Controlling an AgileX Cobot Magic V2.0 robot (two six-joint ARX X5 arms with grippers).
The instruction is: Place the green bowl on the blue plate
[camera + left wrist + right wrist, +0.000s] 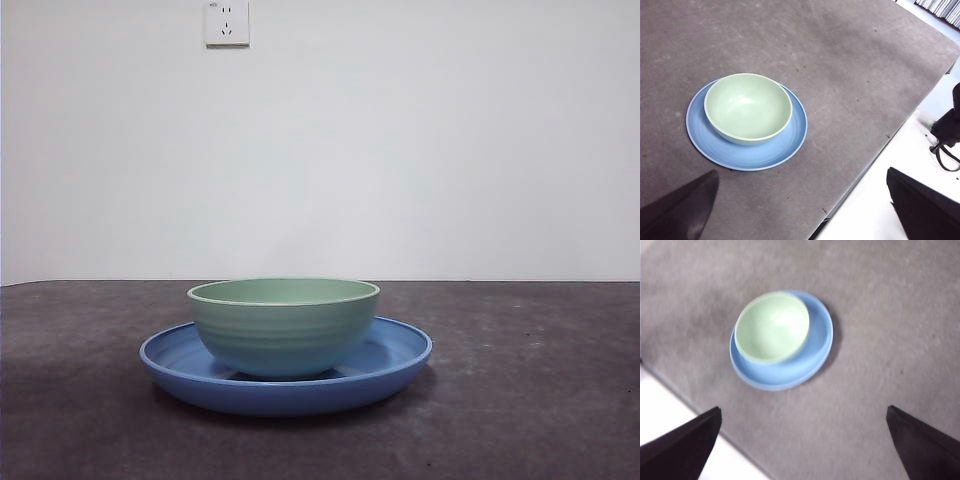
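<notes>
In the front view the bowl point(284, 325) stands upright inside the plate point(395, 365), its base on the plate's floor and its rim level; it sits a little toward one side of the plate, so more blue shows on the other. No arm or gripper enters this view, and a wall socket point(226, 22) hangs on the white wall high above the plate. In the left wrist view the bowl point(748, 108) is empty and rests within the plate point(790, 145), nearer one part of the plate's rim, with a broad blue crescent showing on the opposite side. The left gripper point(800, 210) hangs well apart from the plate with its jaws spread wide and nothing between them; the plate lies on the dark mat point(850, 65), well in from the mat's edge. In the right wrist view, which is slightly blurred, the bowl point(772, 327) again lies inside the plate point(815, 355), off-centre and close to the rim on one side. The right gripper point(802, 445) is likewise high and clear of the plate, jaws wide and empty. Judging by this, the placing looks done: the bowl is on the plate, standing free of both grippers, and nothing seems left but for the arms to stay clear.
</notes>
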